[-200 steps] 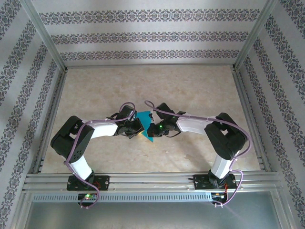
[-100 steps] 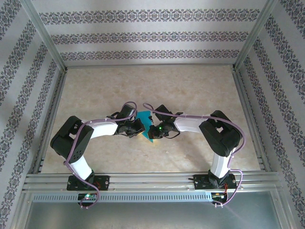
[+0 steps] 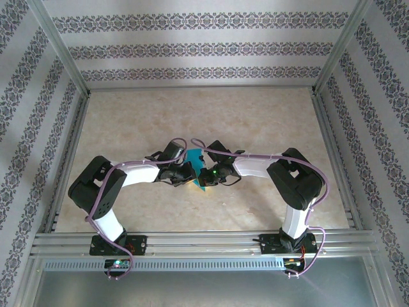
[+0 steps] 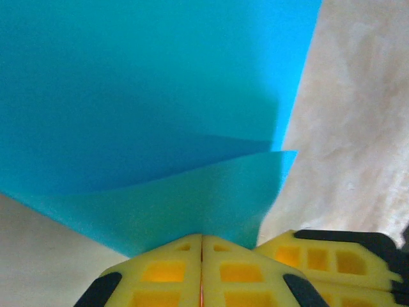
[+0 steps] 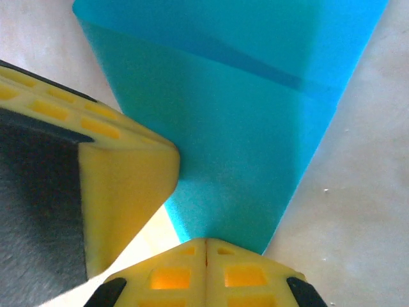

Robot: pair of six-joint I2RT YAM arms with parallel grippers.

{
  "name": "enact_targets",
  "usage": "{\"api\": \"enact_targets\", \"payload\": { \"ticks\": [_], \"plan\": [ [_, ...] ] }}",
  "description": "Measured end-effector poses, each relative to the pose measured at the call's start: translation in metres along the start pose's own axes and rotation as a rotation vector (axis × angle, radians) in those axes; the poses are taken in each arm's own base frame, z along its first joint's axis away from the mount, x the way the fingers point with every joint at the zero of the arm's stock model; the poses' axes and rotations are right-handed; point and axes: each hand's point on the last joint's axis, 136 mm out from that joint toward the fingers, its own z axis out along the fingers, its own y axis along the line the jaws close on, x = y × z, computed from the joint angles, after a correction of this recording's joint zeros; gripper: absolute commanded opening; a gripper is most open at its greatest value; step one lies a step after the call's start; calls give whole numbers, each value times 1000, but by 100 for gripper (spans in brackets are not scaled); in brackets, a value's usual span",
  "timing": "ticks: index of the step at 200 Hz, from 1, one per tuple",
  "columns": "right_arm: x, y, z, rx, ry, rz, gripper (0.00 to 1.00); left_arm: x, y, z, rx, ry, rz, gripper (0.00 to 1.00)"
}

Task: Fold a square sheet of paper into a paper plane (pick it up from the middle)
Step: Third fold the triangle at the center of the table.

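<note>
Marbled beige tabletop (image 3: 255,115) | aluminium rail (image 3: 204,238) nearest us | we see the left gripper (image 4: 202,240) pinched tight on the teal paper sheet (image 4: 140,96) | right gripper (image 5: 206,243) clamped on its narrow tip | sheet creased, layers overlapping, held between both claws mid-table | striped patterned wall (image 3: 192,48) beyond

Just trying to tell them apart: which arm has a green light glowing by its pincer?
The right arm, on the overhead view's right; the left arm has a dark wrist.
</note>
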Motion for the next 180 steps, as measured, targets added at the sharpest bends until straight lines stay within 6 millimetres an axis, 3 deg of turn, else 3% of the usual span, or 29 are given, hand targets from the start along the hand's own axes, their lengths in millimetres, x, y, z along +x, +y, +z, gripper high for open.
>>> {"api": "enact_targets", "payload": {
  "ticks": [60,142,180],
  "plan": [
    [-4,-2,1,29,-3,-27,6,-6,10,-4,-40,-5,53,8],
    [-13,-1,3,46,-35,-47,6,-39,45,-26,-30,-44,16,8],
    [-13,-1,3,45,-37,-46,6,-61,71,-46,-66,-120,-7,8]
  ]
}}
